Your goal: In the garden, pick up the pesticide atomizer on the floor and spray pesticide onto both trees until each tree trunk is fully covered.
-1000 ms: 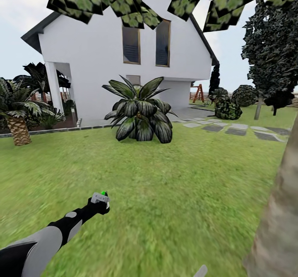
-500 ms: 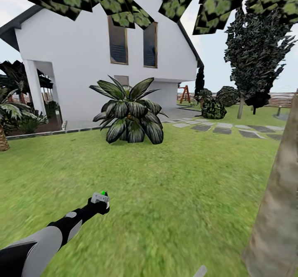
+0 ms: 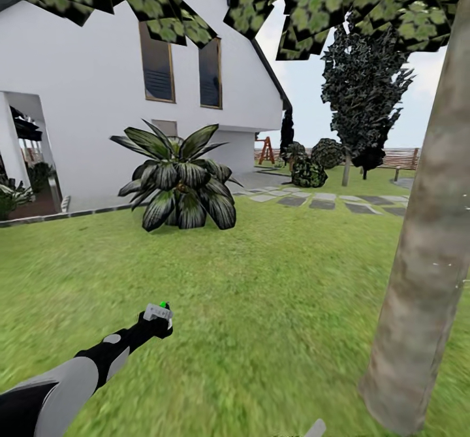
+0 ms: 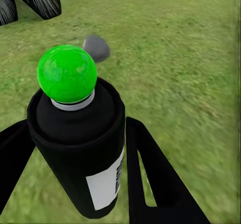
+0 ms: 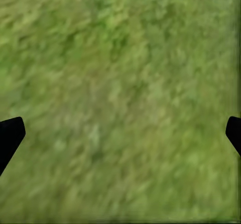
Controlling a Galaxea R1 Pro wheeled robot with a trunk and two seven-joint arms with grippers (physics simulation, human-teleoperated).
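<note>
House: we see a white gabled house [image 3: 98, 110] filling the head view from 9 to 12 o'clock, with two tall windows under the roof.
Lawn: we look over a green lawn [image 3: 261, 274] that runs from the house to the bottom edge.
Tree trunk: we find the mottled grey-brown tree trunk [image 3: 424, 247] rising at 3 to 4 o'clock, rooted in the grass, with blotchy leaves overhead.
Broad-leaved shrub: we see a dark shrub [image 3: 176, 179] on the lawn just above the picture's middle, towards 11 o'clock.
Stepping stones: we see grey stepping stones [image 3: 326, 200] at 2 o'clock, beyond them a dark conifer and a slatted fence.
Left gripper: our left gripper [image 3: 155, 324] sits at 7 o'clock, its two black fingers [image 4: 150, 179] clenched around the sprayer.
Pesticide atomizer: we hold the pesticide atomizer [image 4: 80, 148] upright above the grass, green dot on top, well apart from the trunk.
Right gripper: our right gripper [image 5: 120, 133] hangs over bare grass, fingertips spread wide, released.
</note>
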